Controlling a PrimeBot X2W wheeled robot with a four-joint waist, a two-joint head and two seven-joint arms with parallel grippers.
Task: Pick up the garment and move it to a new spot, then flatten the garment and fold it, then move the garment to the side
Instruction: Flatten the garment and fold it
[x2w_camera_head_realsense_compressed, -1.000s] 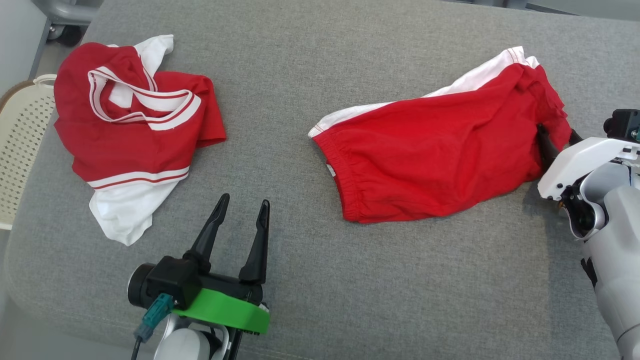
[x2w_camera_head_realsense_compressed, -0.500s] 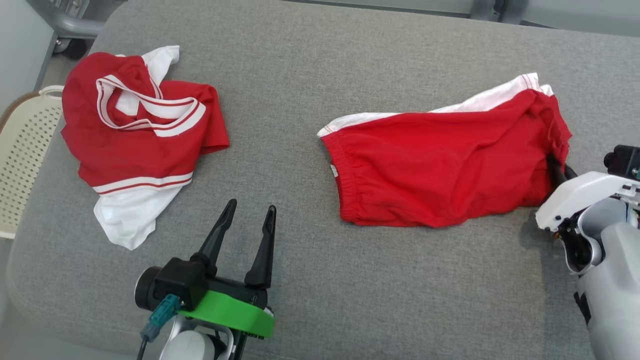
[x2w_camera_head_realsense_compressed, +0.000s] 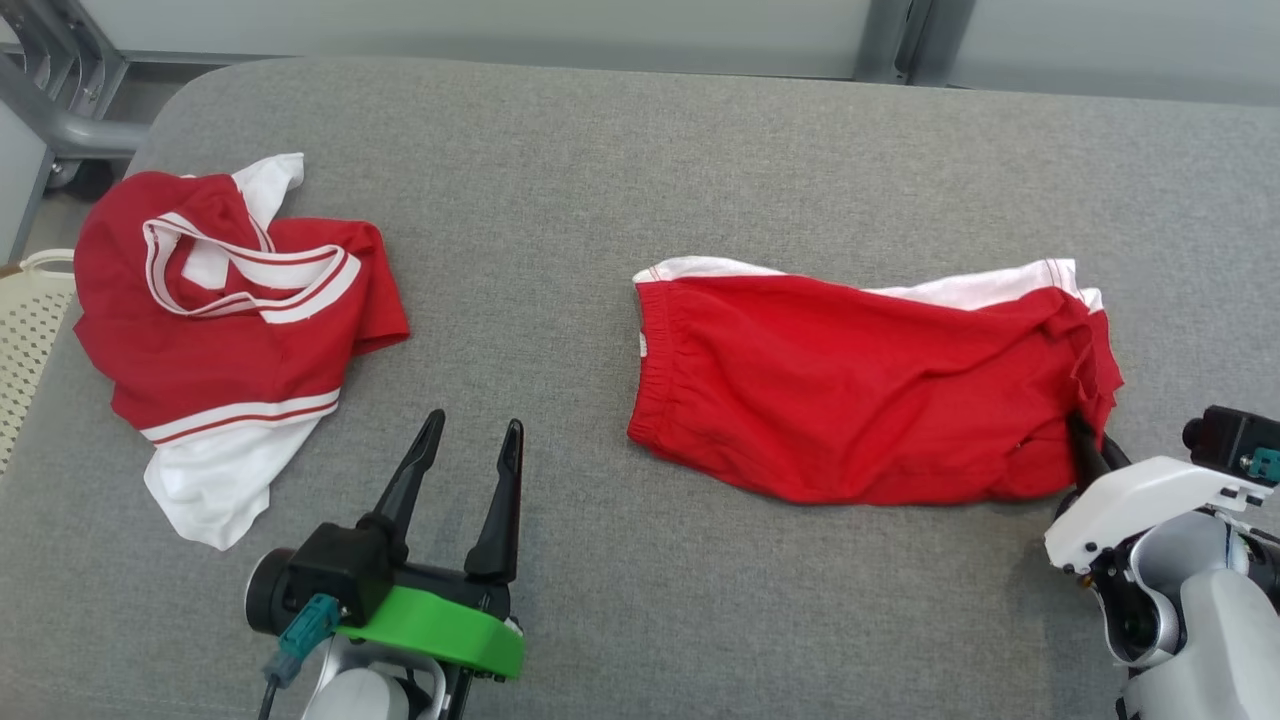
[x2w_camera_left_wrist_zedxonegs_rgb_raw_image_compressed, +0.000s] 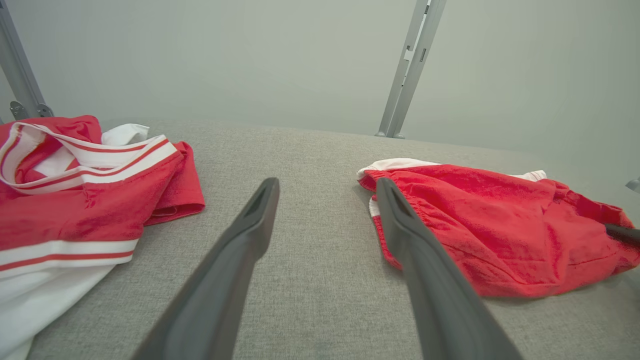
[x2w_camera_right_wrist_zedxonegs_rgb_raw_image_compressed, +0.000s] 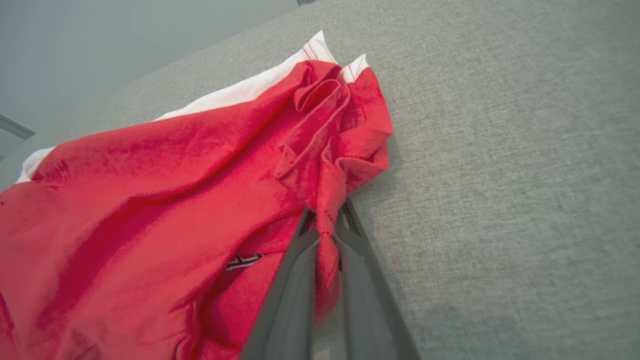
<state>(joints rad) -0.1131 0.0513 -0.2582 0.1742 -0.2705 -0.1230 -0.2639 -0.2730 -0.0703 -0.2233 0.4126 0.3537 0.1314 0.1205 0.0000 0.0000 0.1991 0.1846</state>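
Observation:
The garment, a pair of red shorts (x2w_camera_head_realsense_compressed: 850, 400) with a white side band, lies crumpled on the right half of the grey cushion (x2w_camera_head_realsense_compressed: 640, 170). My right gripper (x2w_camera_head_realsense_compressed: 1085, 445) is shut on a bunched fold at the shorts' right edge. In the right wrist view the red cloth (x2w_camera_right_wrist_zedxonegs_rgb_raw_image_compressed: 150, 210) is pinched between the dark fingers (x2w_camera_right_wrist_zedxonegs_rgb_raw_image_compressed: 295, 280). My left gripper (x2w_camera_head_realsense_compressed: 475, 420) stands open near the front edge, left of the shorts' elastic waistband, holding nothing. In the left wrist view the shorts (x2w_camera_left_wrist_zedxonegs_rgb_raw_image_compressed: 500, 235) lie just right of its fingertips (x2w_camera_left_wrist_zedxonegs_rgb_raw_image_compressed: 260, 200).
A red and white shirt (x2w_camera_head_realsense_compressed: 220, 320) lies in a heap on the cushion's left side, also in the left wrist view (x2w_camera_left_wrist_zedxonegs_rgb_raw_image_compressed: 75, 190). A cream perforated basket (x2w_camera_head_realsense_compressed: 25, 340) stands off the left edge. A metal post (x2w_camera_left_wrist_zedxonegs_rgb_raw_image_compressed: 407, 70) rises behind the cushion.
My right gripper has shut on the shorts' right edge and drawn that end toward me, so the shorts lie more level. The head view has shifted. The left gripper keeps its place.

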